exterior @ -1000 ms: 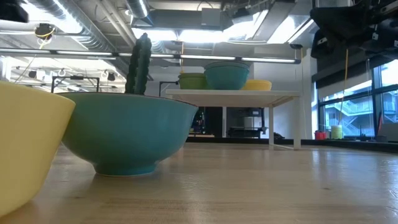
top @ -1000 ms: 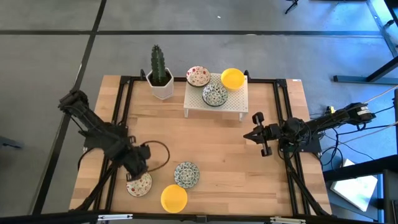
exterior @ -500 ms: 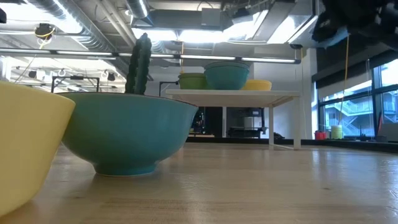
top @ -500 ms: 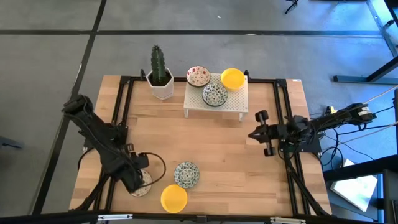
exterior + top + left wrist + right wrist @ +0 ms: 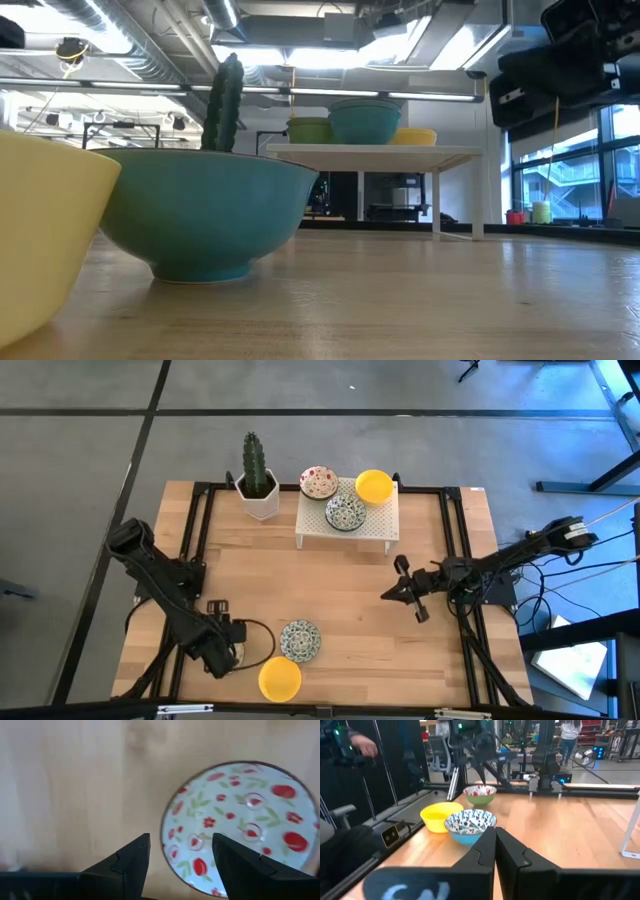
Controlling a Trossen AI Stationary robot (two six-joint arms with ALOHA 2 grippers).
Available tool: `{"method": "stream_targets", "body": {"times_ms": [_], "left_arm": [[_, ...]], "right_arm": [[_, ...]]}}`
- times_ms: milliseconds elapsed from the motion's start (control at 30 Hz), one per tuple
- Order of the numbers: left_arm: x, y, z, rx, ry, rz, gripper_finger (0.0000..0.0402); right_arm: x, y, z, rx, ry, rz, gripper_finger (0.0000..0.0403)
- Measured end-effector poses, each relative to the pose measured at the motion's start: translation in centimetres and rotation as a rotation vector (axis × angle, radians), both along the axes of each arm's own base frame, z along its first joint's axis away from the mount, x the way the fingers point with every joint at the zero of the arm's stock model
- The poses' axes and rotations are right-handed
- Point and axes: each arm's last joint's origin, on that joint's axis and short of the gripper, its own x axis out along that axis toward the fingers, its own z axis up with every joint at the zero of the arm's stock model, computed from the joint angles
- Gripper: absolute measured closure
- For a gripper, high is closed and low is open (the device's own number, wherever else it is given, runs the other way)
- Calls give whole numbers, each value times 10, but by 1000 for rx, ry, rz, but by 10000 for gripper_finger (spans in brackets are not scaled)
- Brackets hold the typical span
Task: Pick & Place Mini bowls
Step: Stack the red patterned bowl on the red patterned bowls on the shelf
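Note:
My left gripper (image 5: 222, 652) is open and points down over a white bowl with red floral specks (image 5: 240, 825) near the table's near-left corner. In the left wrist view one finger (image 5: 135, 857) stands outside the bowl's rim and the other (image 5: 230, 860) over its inside. Whether either touches, I cannot tell. A blue-green patterned bowl (image 5: 300, 640) and a yellow bowl (image 5: 280, 679) sit on the wood to its right. My right gripper (image 5: 387, 596) is shut and hovers right of the table's middle. Three more bowls rest on the white rack (image 5: 380, 525).
The cactus in its white pot (image 5: 258, 490) stands at the far edge, left of the rack. Bare wood lies between the rack and the near bowls. The black frame rails (image 5: 190, 550) run along both sides. People (image 5: 567, 730) show in the room beyond the table.
My left gripper has moved toward the table's near edge and down over the red-speckled bowl, which it now covers in the high view. My right gripper has moved toward the table's left and slightly toward its near edge. The bowls have stayed where they were.

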Motion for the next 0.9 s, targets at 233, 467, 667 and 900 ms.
{"method": "stream_targets", "body": {"times_ms": [233, 467, 667, 900], "left_arm": [[-11, -3, 1, 21, 33, 13, 193], [-18, 7, -4, -37, 92, 105, 193], [-18, 8, -5, -50, 21, 137, 193], [-23, 11, -21, -61, 56, 153, 193]], "right_arm": [[3, 1, -4, -42, 8, -1, 395], [3, 1, -2, -57, -16, -2, 395], [3, 1, 1, -74, -60, -4, 395], [3, 1, 1, -89, -62, -5, 395]]}}
